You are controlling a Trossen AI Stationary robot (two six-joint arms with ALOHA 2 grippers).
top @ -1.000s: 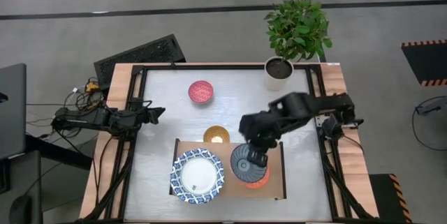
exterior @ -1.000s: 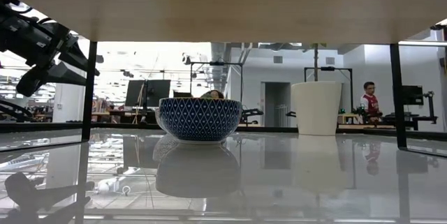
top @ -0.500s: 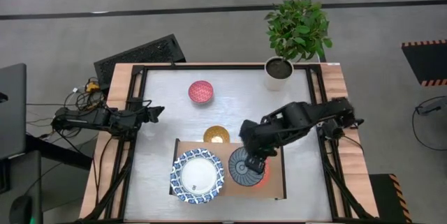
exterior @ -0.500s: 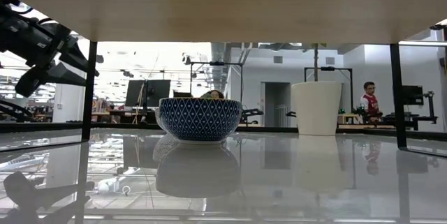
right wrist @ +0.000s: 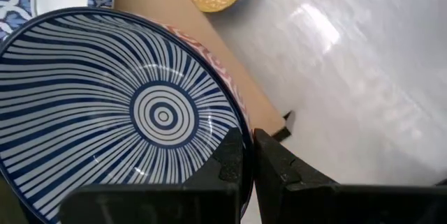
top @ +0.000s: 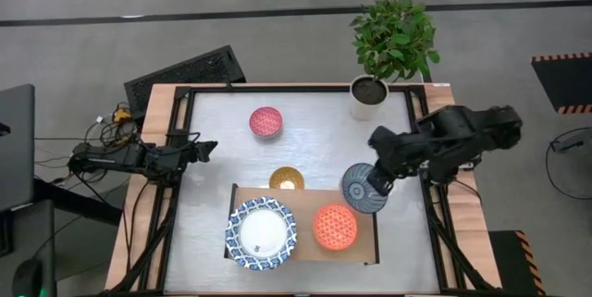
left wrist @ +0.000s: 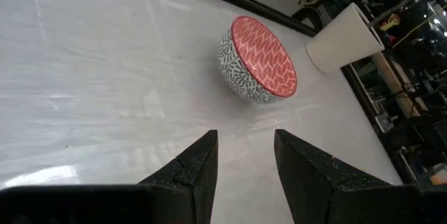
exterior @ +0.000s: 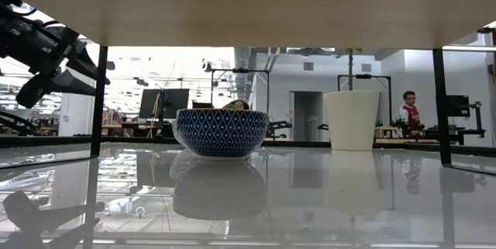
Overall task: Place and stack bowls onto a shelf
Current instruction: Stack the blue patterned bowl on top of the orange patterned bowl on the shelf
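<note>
My right gripper (top: 377,184) (right wrist: 248,144) is shut on a dark blue striped bowl (top: 362,189) (right wrist: 119,112), over the far right corner of the light-wood shelf (top: 368,243). On the shelf sit an orange-red bowl (top: 335,227) and a large blue-and-white bowl (top: 262,233). A yellow bowl (top: 287,179) stands on the table just beyond the shelf. A pink-red bowl (top: 266,121) (left wrist: 258,60) rests farther back. My left gripper (top: 211,148) (left wrist: 244,140) waits open at the table's left edge. My right gripper pinches the striped bowl's rim (right wrist: 241,130), one finger over the bowl's inside and one finger (right wrist: 274,165) outside the wall. It comes at the bowl from the table's right. The bowl hangs tilted and is lifted clear of the orange-red bowl.
A white plant pot (top: 369,93) (exterior: 351,119) stands at the table's far right. The low view looks under the shelf board (exterior: 248,8) at a blue-patterned bowl (exterior: 222,131). A person (exterior: 410,108) stands far behind the table. Black frame rails line both sides.
My right gripper has carried the striped bowl from just above the orange-red bowl toward the table's right and far side, and has stayed shut on it. The orange-red bowl now shows uncovered on the shelf.
</note>
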